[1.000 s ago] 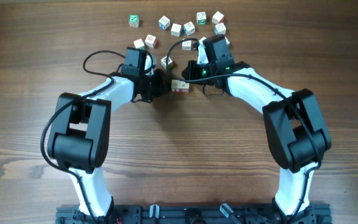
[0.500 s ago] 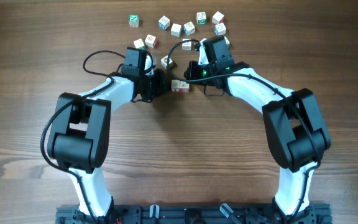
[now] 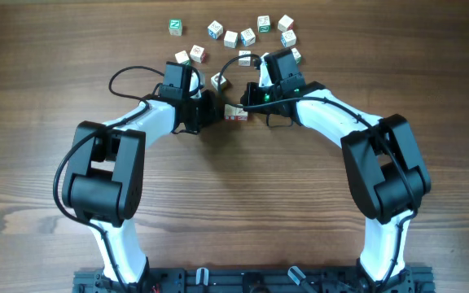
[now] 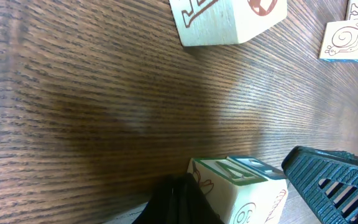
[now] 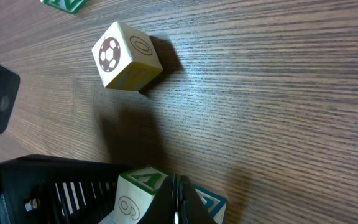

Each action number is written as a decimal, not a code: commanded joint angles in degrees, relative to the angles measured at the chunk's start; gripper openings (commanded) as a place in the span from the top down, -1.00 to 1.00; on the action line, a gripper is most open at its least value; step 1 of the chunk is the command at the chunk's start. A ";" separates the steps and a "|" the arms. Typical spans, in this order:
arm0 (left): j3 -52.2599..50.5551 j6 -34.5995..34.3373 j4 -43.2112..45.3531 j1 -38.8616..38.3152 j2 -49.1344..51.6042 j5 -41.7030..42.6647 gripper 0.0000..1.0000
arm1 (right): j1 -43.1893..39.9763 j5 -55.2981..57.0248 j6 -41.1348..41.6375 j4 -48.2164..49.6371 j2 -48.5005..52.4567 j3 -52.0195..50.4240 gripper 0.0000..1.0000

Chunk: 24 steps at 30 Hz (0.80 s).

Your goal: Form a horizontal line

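Between the two grippers, on the brown wood-grain table (image 3: 234,203), I am watching the horizontal line (image 3: 234,112), a short row of small white wooden cubes with coloured marks, lying flat on the boards. Through the right wrist camera I am making out two of its members touching edge to edge: a green-lettered cube (image 5: 138,190) with a yellow numeral on its side, and a teal-marked cube (image 5: 209,206) just beside it. I am not managing to count beyond that.

The left gripper (image 3: 210,111) is sitting at the left end of the row. Its wrist camera is showing the green-lettered cube between a black finger (image 4: 179,202) and a teal ribbed finger (image 4: 331,183), both right beside it. They are not clamping it, only flanking it. The right gripper (image 3: 252,99) is hovering over the right end, and its fingers are likewise not clamping a cube.

Just beyond the row, a white cube with a soccer-ball picture (image 3: 218,80) is standing on its own, apart from the line. A white cube with a snail drawing (image 4: 345,40) is lying near it. Farther up the table, a scatter of loose white lettered cubes (image 3: 247,36) is spreading in a rough arc, well apart from the row.
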 commanded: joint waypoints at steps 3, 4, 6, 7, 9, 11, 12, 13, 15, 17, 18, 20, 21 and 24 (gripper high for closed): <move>-1.20 0.87 -0.61 -0.44 1.33 -2.95 0.92 | 0.39 -1.38 -1.01 -0.24 1.20 0.20 0.91; -1.20 0.87 -0.63 -0.44 1.33 -2.95 0.92 | 0.39 -1.38 -1.03 -0.22 1.20 0.20 0.91; -1.20 0.87 -0.61 -0.44 1.33 -2.95 0.92 | 0.39 -1.36 -1.62 0.04 1.20 0.20 0.91; -1.20 0.87 -0.63 -0.44 1.33 -2.95 0.92 | 0.39 -1.38 -2.45 0.63 1.20 0.22 0.92; -1.20 0.87 -0.63 -0.44 1.33 -2.95 0.92 | 0.31 -1.33 -2.49 1.16 1.20 0.28 0.91; -1.20 0.87 -0.66 -0.44 1.33 -2.95 0.92 | -0.02 -1.14 -2.45 1.73 1.18 0.33 0.92; -1.20 0.87 -0.68 -0.44 1.33 -2.93 0.92 | -0.44 -1.07 -2.43 2.12 1.07 0.39 0.91; -1.20 0.90 -0.72 -0.44 1.33 -2.95 0.91 | -0.98 -1.07 -2.27 2.12 0.94 0.55 0.91; -1.20 0.90 -0.90 -0.42 1.33 -2.95 0.92 | -2.38 -1.05 -1.55 1.57 0.44 0.74 0.91; -1.20 0.90 -0.96 -0.42 1.33 -2.95 0.92 | -3.98 0.24 1.29 -0.52 -0.39 0.74 0.91; -1.20 0.90 -0.96 -0.42 1.33 -2.95 0.92 | -4.33 0.26 1.44 -1.18 -0.66 0.74 0.92; -1.20 0.90 -0.90 -0.42 1.33 -2.95 0.92 | -4.66 0.46 1.44 -3.13 -0.70 0.74 0.91; -1.20 0.90 -0.90 -0.42 1.33 -2.95 0.92 | -4.66 0.48 1.44 -4.00 -0.70 0.74 0.91; -1.20 0.90 -0.92 -0.44 1.33 -2.93 0.92 | -4.07 3.98 2.10 -7.89 -0.70 0.63 0.91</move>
